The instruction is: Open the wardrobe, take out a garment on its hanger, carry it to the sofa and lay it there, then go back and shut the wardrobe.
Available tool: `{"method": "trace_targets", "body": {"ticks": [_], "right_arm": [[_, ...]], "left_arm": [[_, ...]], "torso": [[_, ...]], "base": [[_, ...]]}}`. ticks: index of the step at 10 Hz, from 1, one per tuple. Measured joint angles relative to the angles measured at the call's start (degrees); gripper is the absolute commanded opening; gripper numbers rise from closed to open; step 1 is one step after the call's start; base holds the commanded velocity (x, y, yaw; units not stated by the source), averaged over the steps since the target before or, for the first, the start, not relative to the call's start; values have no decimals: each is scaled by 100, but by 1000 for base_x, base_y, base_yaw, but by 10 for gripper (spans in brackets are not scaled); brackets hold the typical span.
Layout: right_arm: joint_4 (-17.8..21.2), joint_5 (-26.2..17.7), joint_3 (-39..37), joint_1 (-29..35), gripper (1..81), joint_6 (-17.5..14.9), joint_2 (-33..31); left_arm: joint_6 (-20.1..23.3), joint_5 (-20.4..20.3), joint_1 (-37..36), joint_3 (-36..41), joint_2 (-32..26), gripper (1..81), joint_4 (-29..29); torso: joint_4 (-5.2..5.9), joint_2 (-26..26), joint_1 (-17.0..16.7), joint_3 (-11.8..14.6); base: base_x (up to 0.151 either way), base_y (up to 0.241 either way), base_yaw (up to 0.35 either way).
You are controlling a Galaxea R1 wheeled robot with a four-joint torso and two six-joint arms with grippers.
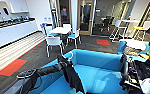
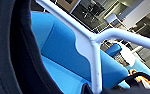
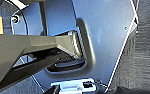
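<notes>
Hanging over the turquoise sofa (image 1: 96, 72), the black garment (image 1: 72, 77) drapes from the left gripper (image 1: 63, 63).
Its pale hanger (image 2: 96, 47) sits clamped in that gripper; the right gripper's state cannot be told.

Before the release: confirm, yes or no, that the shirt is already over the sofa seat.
Yes. In the head view the black shirt hangs from the left end effector above the sofa seat.
</notes>
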Motion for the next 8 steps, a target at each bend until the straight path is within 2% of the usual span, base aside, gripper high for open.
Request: {"method": "trace_targets", "body": {"ticks": [6,8], "right_arm": [[-2,5,2,0,811,0,2],[-5,5,2,-2,811,0,0]], "left_arm": [[39,-117,881,94,-1003,10,450],[49,-162,1203,129,-1164,10,491]], "torso": [[0,0,0,0],[59,0,0,0]], "base": [[0,0,0],[0,0,0]]}}
